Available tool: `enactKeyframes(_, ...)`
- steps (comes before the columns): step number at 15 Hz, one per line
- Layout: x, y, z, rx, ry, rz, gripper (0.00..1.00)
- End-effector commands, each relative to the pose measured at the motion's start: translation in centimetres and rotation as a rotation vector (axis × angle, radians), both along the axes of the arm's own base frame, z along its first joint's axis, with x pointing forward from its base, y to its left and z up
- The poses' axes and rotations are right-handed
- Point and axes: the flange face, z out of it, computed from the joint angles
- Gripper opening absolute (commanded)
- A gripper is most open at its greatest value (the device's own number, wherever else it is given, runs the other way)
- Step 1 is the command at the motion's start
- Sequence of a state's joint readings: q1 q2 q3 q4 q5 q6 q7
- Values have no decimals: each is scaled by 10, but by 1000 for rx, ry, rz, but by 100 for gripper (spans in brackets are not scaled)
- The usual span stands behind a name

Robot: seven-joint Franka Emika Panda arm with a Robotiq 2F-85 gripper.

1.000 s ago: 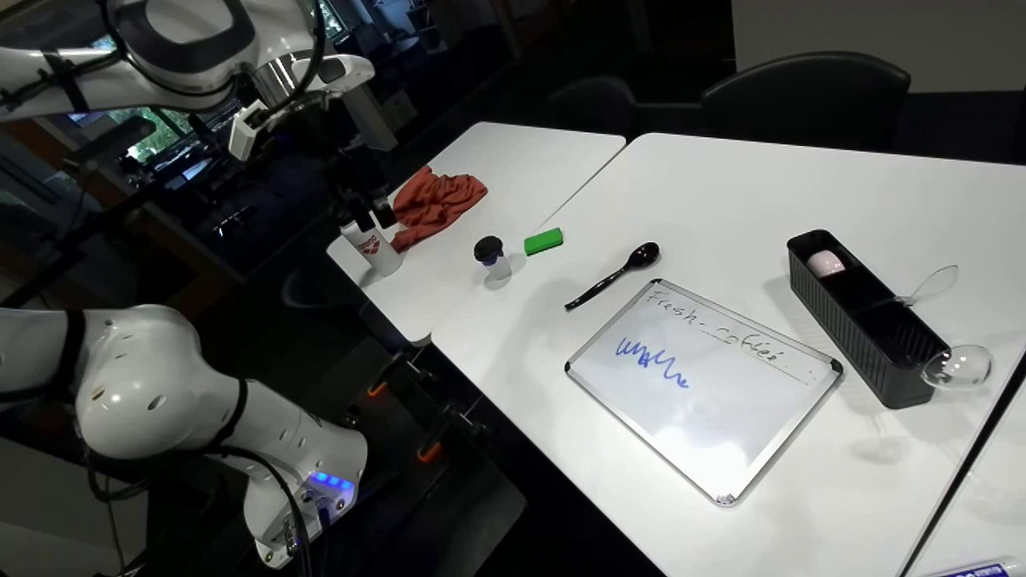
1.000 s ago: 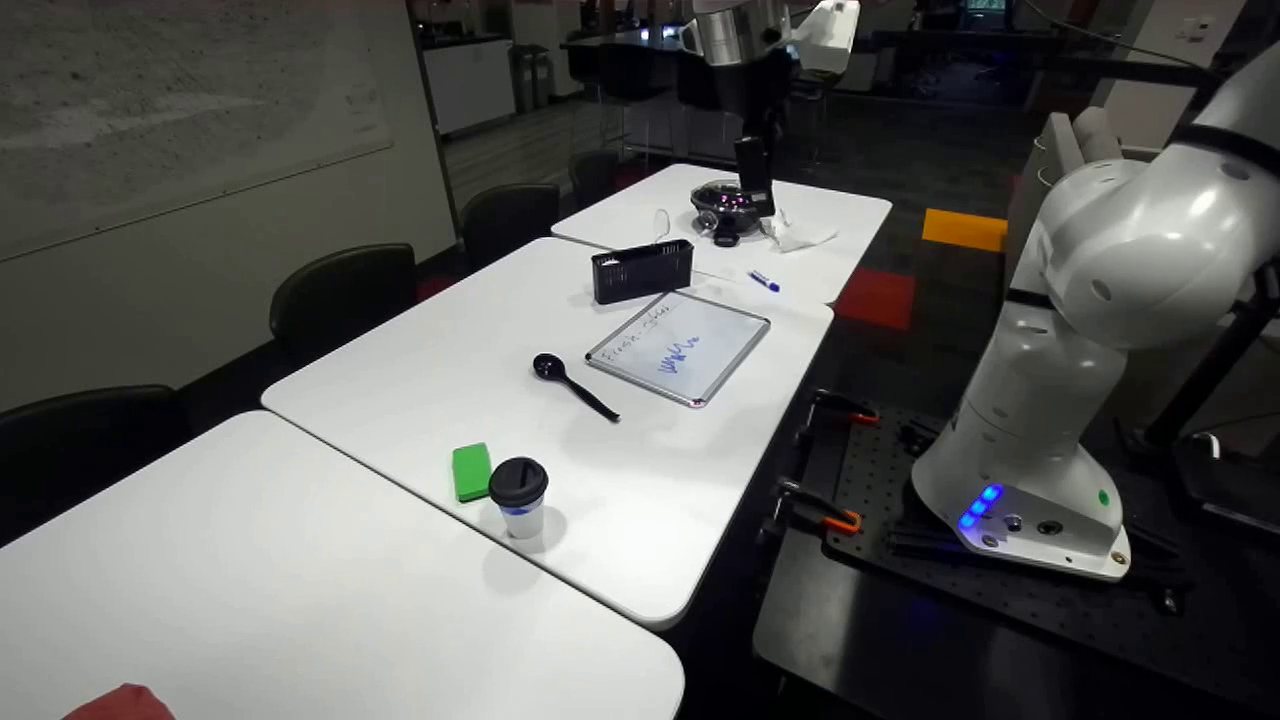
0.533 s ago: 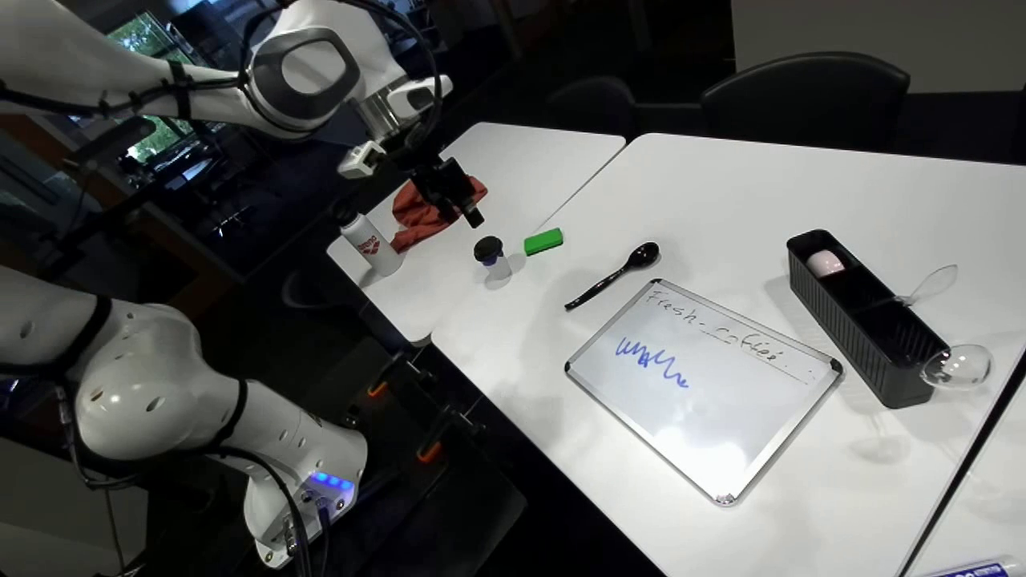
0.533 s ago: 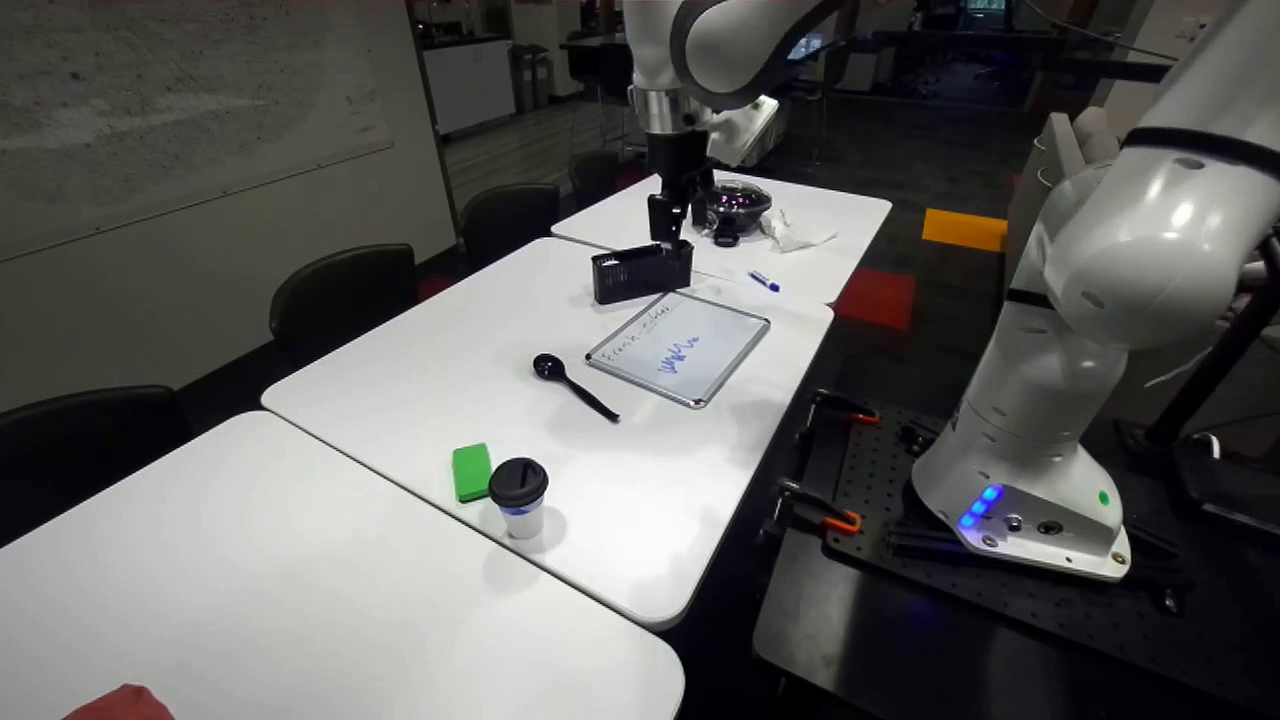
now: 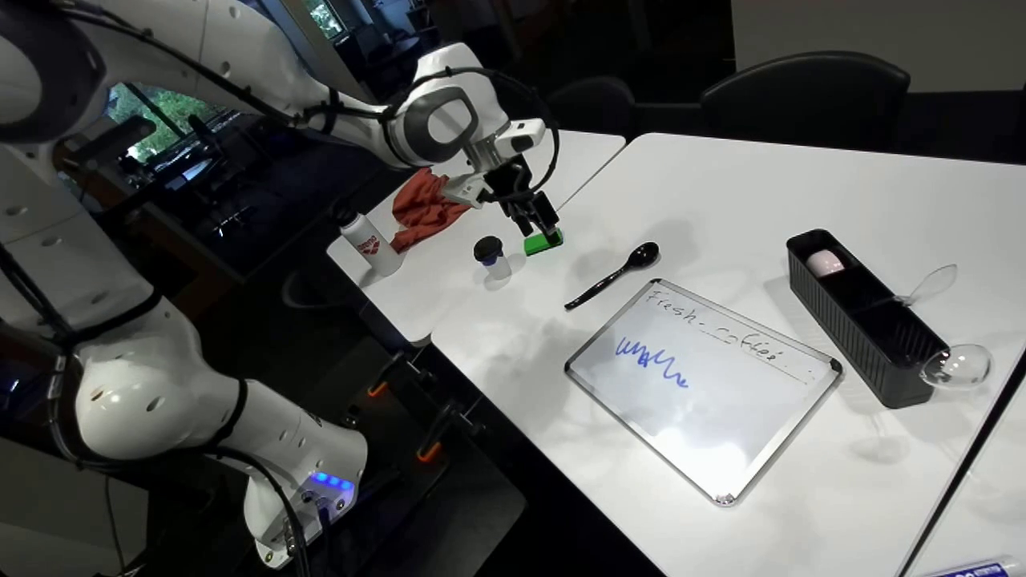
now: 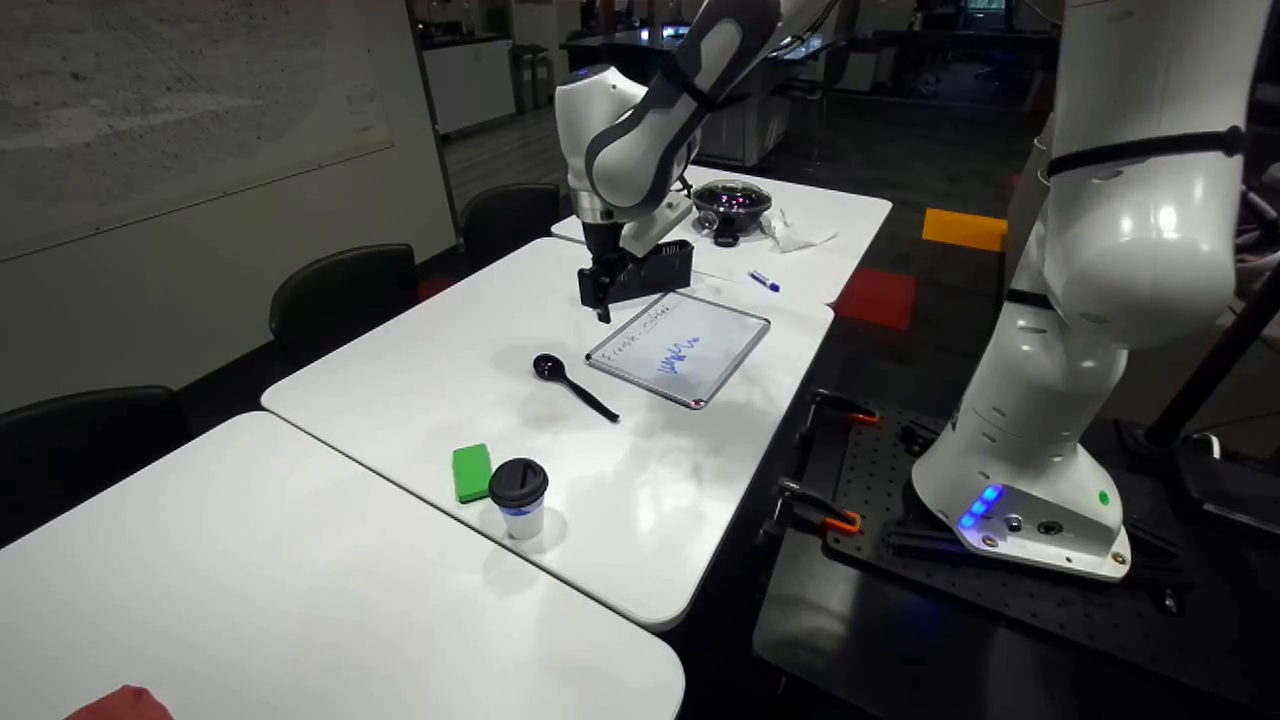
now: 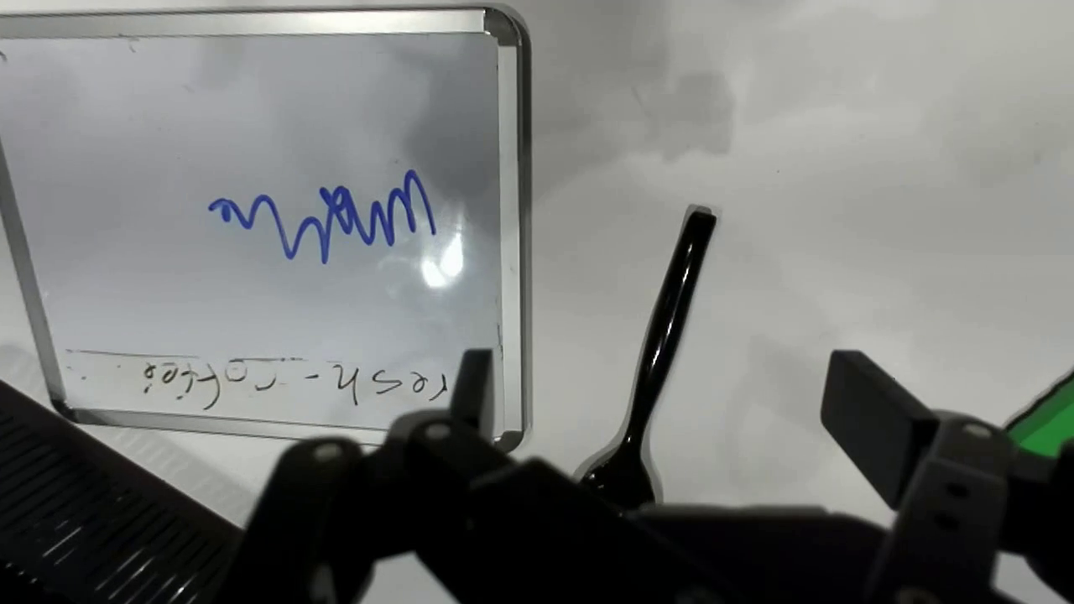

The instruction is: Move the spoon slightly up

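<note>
Exterior view, left to right: one white bottle [image 5: 373, 250], one red cloth [image 5: 419, 208], one lidded cup [image 5: 490, 255], one green block [image 5: 537, 244], one black spoon [image 5: 613, 276] lying just beside one whiteboard [image 5: 705, 390], one black bin [image 5: 842, 324]. The wrist view gives me the claw [image 7: 663, 393], fingers spread wide, empty, the spoon's handle visible between them. An exterior view alone has one dark bowl [image 6: 733, 205]. White bench [image 5: 689, 192], two dark chairs [image 5: 805, 96] behind.

In the wrist view, the pincer [image 7: 663, 390] partly hides the spoon [image 7: 663, 344].
</note>
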State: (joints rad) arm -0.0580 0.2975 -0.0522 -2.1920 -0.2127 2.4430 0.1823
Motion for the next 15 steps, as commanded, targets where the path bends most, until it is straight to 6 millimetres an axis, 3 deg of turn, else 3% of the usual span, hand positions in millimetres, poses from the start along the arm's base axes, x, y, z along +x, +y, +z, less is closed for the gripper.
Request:
enactKeyframes(1, 7, 0, -9, -2, 12, 1, 100)
enactKeyframes(6, 22, -6, -19, 1, -50, -41, 100)
enactKeyframes(11, 39, -23, -61, 72, -235, -162, 100)
enactKeyframes(15, 45, -23, -103, 84, -256, -237, 100)
